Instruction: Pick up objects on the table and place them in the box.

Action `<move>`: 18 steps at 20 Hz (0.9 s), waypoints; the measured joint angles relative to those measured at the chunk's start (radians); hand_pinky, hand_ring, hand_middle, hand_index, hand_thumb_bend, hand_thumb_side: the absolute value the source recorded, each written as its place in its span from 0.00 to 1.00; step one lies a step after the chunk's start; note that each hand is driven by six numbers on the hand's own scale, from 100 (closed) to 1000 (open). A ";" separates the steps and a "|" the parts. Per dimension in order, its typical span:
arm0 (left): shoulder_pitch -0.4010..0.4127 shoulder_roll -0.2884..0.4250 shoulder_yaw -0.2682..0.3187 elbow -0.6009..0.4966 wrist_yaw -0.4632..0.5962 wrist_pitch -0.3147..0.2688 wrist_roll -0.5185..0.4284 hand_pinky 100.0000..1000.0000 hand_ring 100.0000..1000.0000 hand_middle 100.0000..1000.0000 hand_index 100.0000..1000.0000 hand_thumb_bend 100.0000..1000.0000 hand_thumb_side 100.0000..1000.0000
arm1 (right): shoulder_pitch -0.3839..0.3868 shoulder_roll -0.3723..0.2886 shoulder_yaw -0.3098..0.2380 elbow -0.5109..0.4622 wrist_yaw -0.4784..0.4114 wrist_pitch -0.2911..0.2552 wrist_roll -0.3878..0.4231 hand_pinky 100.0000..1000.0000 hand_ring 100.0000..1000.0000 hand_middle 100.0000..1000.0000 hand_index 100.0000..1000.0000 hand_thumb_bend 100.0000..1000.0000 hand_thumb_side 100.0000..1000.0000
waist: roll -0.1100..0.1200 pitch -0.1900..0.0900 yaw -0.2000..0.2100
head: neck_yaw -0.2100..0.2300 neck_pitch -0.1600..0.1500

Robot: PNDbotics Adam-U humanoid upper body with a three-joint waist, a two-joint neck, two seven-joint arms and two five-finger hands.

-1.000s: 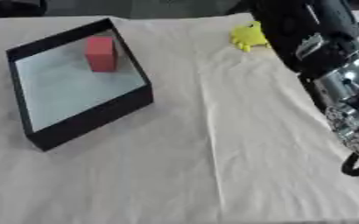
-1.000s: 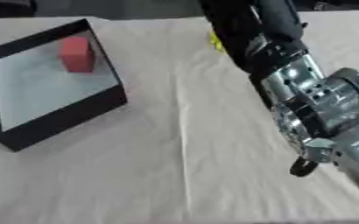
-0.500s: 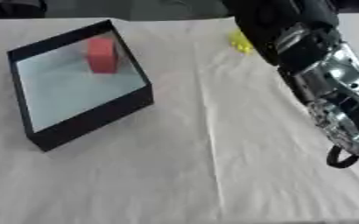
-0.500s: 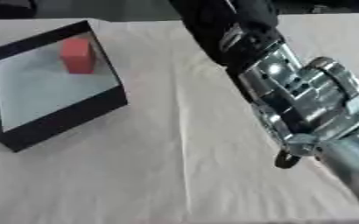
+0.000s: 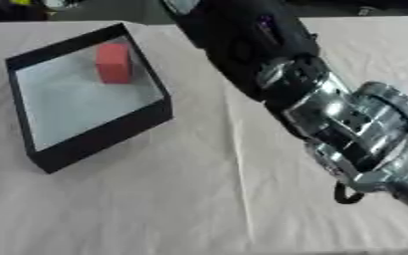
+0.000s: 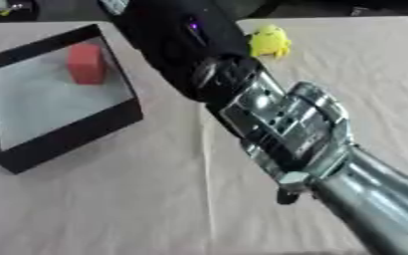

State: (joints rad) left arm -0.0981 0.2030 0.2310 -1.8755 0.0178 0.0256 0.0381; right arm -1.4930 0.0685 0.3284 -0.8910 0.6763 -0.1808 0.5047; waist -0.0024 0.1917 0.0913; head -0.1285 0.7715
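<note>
A black box (image 5: 103, 137) with a pale floor lies at the left of the cloth-covered table, and a red block (image 5: 113, 62) stands inside it near the far wall. A small yellow object (image 6: 270, 42) sits on the cloth at the far side; the left eye view does not show it because the arm covers it. My right arm (image 6: 277, 124) crosses the picture from the lower right corner to the top edge, silver near me and black further out. It passes just left of the yellow object. Its hand is beyond the top edge. My left hand does not show.
A beige cloth (image 5: 155, 209) covers the table, with a crease running down its middle. A short black cable loop (image 5: 347, 193) hangs from the silver part of the arm. Dark things lie past the table's far edge.
My right arm has swung left and now fills more of the view. In the left eye view it has come to cover the yellow object. The box and red block have stayed put.
</note>
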 measured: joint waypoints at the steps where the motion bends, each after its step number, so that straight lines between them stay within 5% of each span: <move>1: 0.000 0.000 0.000 0.000 0.001 0.000 0.003 0.88 0.73 0.75 0.77 0.07 0.86 | 0.005 0.007 0.007 0.005 0.001 -0.004 0.008 0.67 0.49 0.32 0.46 0.30 0.00 | 0.000 0.000 0.002 | -0.002 0.000; 12: -0.001 -0.001 0.001 -0.003 0.007 0.003 0.032 0.88 0.73 0.75 0.77 0.07 0.86 | 0.052 0.046 0.036 0.107 0.029 -0.061 0.058 0.67 0.49 0.32 0.47 0.28 0.00 | -0.001 0.001 0.008 | -0.004 0.000; 18: -0.001 -0.002 0.001 -0.005 0.007 0.002 0.033 0.88 0.73 0.75 0.77 0.07 0.87 | 0.070 0.066 0.037 0.186 0.113 -0.086 0.048 0.69 0.51 0.35 0.50 0.32 0.01 | -0.001 0.004 0.011 | -0.004 0.000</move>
State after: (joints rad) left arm -0.0989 0.2010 0.2318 -1.8809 0.0249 0.0278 0.0714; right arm -1.4230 0.1347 0.3657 -0.7049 0.7890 -0.2663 0.5526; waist -0.0035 0.1955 0.1023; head -0.1323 0.7715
